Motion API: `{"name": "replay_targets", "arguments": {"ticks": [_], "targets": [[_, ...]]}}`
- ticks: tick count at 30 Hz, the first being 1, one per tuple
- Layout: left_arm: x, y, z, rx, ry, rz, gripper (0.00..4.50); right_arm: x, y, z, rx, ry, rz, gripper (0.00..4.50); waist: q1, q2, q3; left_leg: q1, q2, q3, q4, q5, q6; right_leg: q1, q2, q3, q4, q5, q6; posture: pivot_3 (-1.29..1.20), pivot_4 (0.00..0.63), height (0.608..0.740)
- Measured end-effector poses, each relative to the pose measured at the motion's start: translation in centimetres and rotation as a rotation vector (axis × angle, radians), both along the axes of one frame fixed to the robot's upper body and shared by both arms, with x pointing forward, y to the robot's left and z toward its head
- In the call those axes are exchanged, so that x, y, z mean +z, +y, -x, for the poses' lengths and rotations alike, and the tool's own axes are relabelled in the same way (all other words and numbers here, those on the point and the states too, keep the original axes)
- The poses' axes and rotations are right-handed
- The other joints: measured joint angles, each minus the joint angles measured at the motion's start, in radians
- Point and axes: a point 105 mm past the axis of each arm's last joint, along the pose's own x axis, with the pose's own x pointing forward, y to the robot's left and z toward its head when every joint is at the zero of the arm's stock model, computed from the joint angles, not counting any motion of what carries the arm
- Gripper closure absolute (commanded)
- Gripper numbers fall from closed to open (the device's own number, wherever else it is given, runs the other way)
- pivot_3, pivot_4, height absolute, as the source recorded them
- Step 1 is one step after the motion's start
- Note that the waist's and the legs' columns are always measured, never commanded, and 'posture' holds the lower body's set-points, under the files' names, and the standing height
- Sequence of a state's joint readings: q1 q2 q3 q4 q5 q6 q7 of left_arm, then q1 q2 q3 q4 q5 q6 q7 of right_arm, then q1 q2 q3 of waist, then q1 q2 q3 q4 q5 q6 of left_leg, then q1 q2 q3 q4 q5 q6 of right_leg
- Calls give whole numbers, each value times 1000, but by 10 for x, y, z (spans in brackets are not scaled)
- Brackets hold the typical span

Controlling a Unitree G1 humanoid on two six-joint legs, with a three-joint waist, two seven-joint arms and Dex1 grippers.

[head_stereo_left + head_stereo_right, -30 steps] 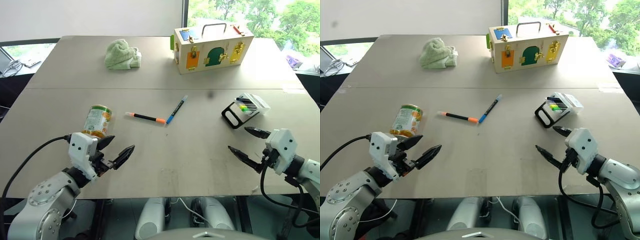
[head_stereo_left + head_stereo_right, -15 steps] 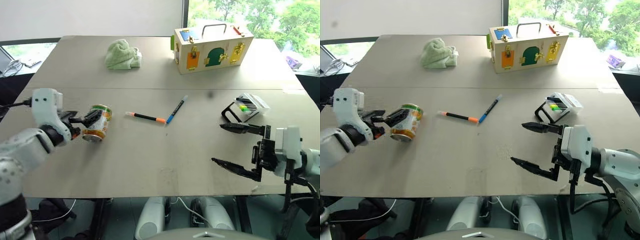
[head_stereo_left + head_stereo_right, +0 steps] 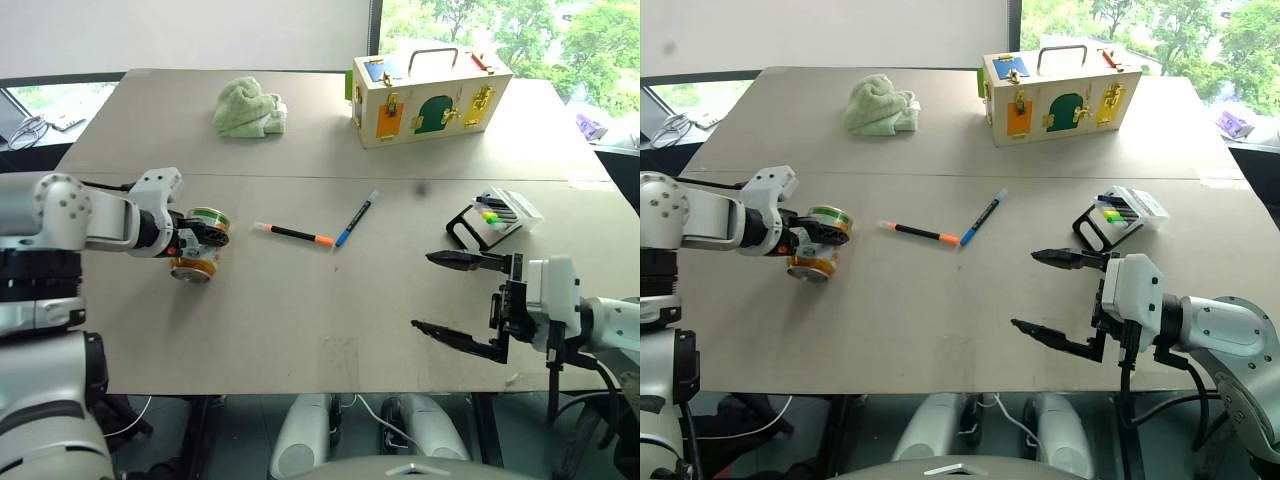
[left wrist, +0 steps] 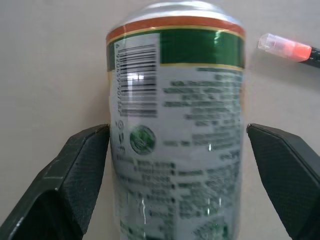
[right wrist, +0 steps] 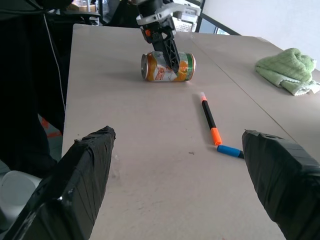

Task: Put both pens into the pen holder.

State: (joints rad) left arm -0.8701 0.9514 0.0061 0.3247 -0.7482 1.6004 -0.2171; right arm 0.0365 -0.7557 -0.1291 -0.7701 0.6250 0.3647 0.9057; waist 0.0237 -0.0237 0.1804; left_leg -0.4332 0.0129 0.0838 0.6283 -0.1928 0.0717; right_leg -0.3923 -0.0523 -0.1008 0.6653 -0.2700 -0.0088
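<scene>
Two pens lie mid-table, their near ends almost touching: a black pen (image 3: 293, 235) with pink and orange ends and a blue pen (image 3: 356, 218). The clear-and-white pen holder (image 3: 494, 217) with a black loop lies at the right, with coloured markers inside. My left gripper (image 3: 205, 241) is open, a finger on either side of a tin can (image 3: 197, 257) lying on its side, well left of the pens. In the left wrist view both fingers (image 4: 80, 170) flank the can (image 4: 175, 100). My right gripper (image 3: 424, 290) stands wide open and empty, pointing left, just in front of the holder.
A wooden box (image 3: 432, 98) with coloured doors and latches stands at the back right. A green cloth (image 3: 248, 108) lies at the back left. The table's front edge (image 3: 330, 388) runs just under my right gripper.
My left arm has reached forward and slightly left to the can, fingers now either side of it. My right gripper has turned to point left and risen a little.
</scene>
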Motion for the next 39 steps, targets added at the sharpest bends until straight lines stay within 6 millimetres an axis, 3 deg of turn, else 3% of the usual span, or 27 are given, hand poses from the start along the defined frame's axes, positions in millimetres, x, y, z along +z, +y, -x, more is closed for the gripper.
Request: {"name": "replay_targets", "arguments": {"ticks": [3,11,14,17,19,23,25,27,28,39], "targets": [[-11,-3,-11,2,30,0,1162,1,2,0,-12,-10,-3,0,-4,0,0,0,0,0,0,0,0,0,0,0,0,1,-2,0,150,740],[-9,16,-17,57,-66,41,1248,1,4,2,-35,-11,-3,0,-10,1,-1,1,1,-1,2,-1,-6,-2,-1,0,7,1,-3,0,150,740],[5,63,-7,141,-154,-118,1248,5,6,0,-27,-26,-5,0,-34,-5,2,0,2,-1,3,-1,-7,-4,-1,0,8,1,-4,0,150,740],[33,115,12,291,-221,-217,1248,5,10,-5,-14,-30,-16,0,-39,-8,3,0,2,0,3,-1,-7,-5,-1,0,8,1,-4,0,150,740],[35,131,23,342,-212,-214,1248,2,11,-9,-17,-27,-11,0,-30,-8,3,0,1,1,2,-2,-6,-5,-2,0,7,1,-4,0,150,740],[-1,139,33,396,-119,-87,1248,2,14,-14,-6,-36,-15,0,-6,-8,3,-2,0,-1,5,-3,-4,-5,-3,-1,6,1,-4,0,150,740],[-6,145,37,413,-133,-42,1248,1,14,-14,-4,-33,-14,0,-5,-8,2,-2,0,-1,5,-3,-4,-4,-4,-2,6,1,-4,0,150,740],[-10,149,39,414,-147,-10,201,-1,14,-13,-2,-26,-11,0,-8,-5,1,-1,0,-1,5,-3,-4,-4,-5,-2,6,1,-4,0,150,740],[-12,153,40,417,-152,-11,25,-2,14,-13,-2,-21,-10,0,-9,-4,0,0,0,-1,5,-3,-4,-4,-5,-2,7,1,-4,0,150,740],[-22,161,45,471,-168,50,25,-7,13,-11,-20,-2,-7,0,-12,5,-5,1,0,-1,5,-4,-2,-4,-5,-1,11,1,-5,0,150,740]]}}
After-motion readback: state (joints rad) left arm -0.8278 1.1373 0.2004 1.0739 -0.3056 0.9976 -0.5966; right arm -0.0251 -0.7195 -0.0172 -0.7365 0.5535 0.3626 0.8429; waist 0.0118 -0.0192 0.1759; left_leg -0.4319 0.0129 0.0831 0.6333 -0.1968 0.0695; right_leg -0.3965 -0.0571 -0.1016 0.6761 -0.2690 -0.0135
